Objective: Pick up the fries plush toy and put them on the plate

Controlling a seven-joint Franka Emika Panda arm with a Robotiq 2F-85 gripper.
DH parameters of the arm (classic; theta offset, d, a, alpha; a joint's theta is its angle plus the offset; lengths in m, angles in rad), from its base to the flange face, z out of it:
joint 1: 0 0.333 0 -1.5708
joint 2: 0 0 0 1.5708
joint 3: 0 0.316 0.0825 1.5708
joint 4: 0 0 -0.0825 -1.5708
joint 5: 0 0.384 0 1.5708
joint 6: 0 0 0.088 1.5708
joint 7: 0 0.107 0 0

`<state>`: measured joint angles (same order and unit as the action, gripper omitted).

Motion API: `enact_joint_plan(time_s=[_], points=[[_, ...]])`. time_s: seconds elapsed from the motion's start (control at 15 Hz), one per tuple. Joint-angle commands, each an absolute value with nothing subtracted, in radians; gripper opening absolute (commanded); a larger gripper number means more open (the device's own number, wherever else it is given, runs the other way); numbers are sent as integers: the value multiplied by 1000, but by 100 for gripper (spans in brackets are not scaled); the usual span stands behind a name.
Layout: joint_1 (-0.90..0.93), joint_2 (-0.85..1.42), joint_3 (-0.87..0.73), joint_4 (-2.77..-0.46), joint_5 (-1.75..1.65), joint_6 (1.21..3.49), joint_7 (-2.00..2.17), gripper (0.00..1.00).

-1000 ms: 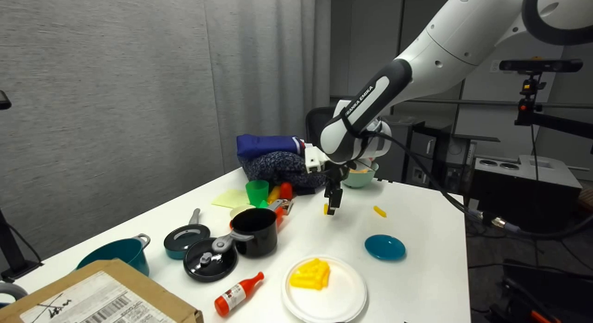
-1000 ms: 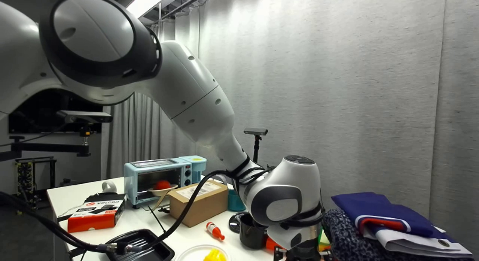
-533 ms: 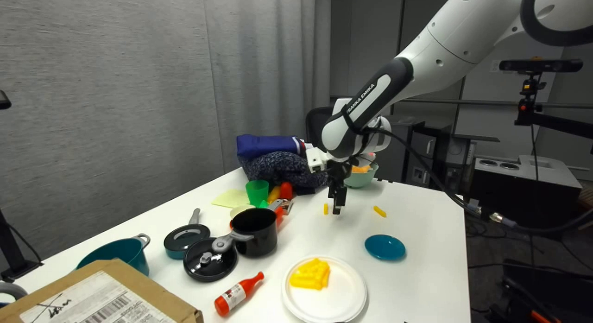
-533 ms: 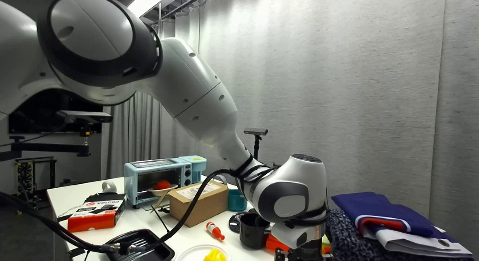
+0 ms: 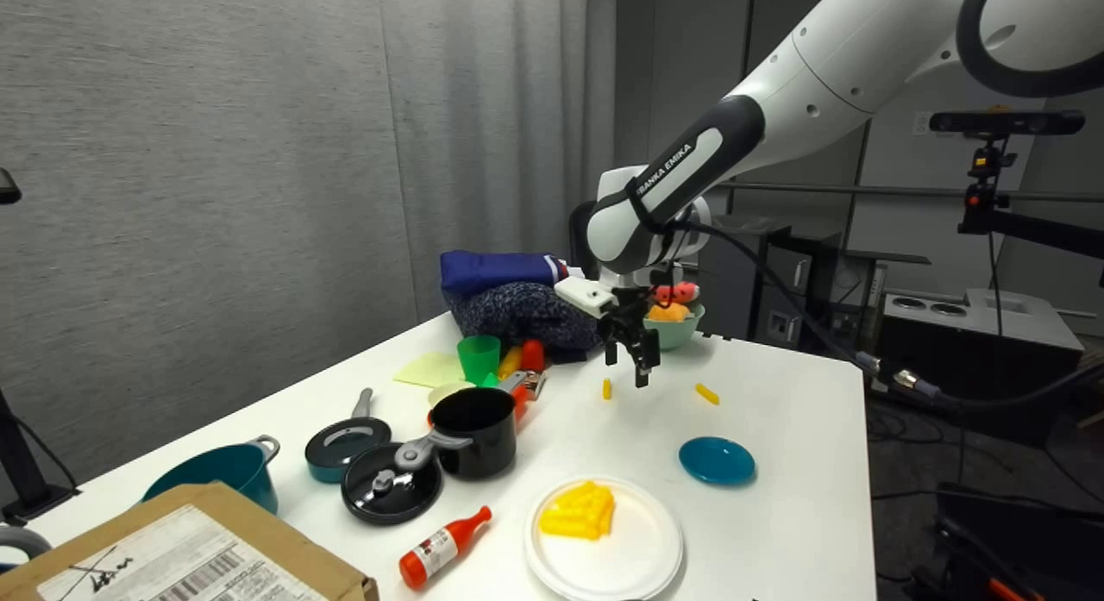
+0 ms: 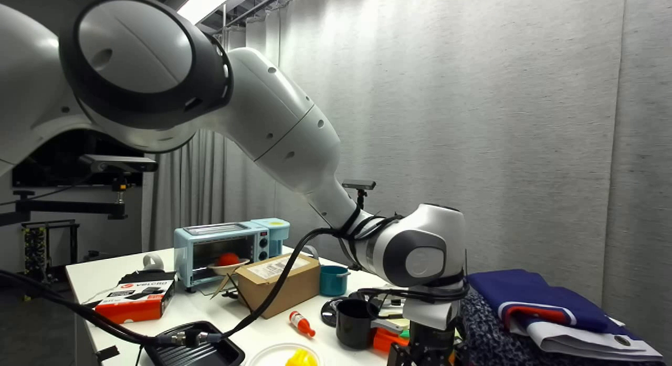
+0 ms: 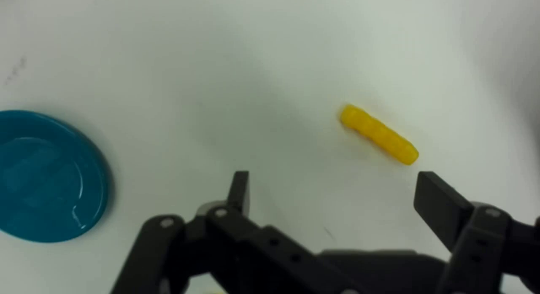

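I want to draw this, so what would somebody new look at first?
In both exterior views, probably the big white robot arm reaching over the table, then perhaps the bright yellow fries piled on the white plate. In the wrist view, a loose fry lies to the right of a blue dish.

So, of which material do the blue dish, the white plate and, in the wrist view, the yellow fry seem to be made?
Blue dish: glossy, probably hard plastic, perhaps glazed ceramic; sharp highlights show.
White plate: fairly matte, possibly foam, paper or plastic; no sharp reflections show.
Yellow fry: low sheen, perhaps soft plastic or stuffed fabric; gently bumpy surface, no weave visible.
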<state>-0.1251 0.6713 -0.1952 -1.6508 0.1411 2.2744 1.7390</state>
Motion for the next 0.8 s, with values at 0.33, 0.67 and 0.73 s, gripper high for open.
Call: enact_joint_plan(time_s=[0.33, 0.67, 0.73], points=[[-118, 674, -198, -1637, 139, 2250, 1684, 100], [-134, 679, -190, -1630, 129, 2261, 1618, 100], [-141, 681, -190, -1625, 125, 2269, 1583, 100]])
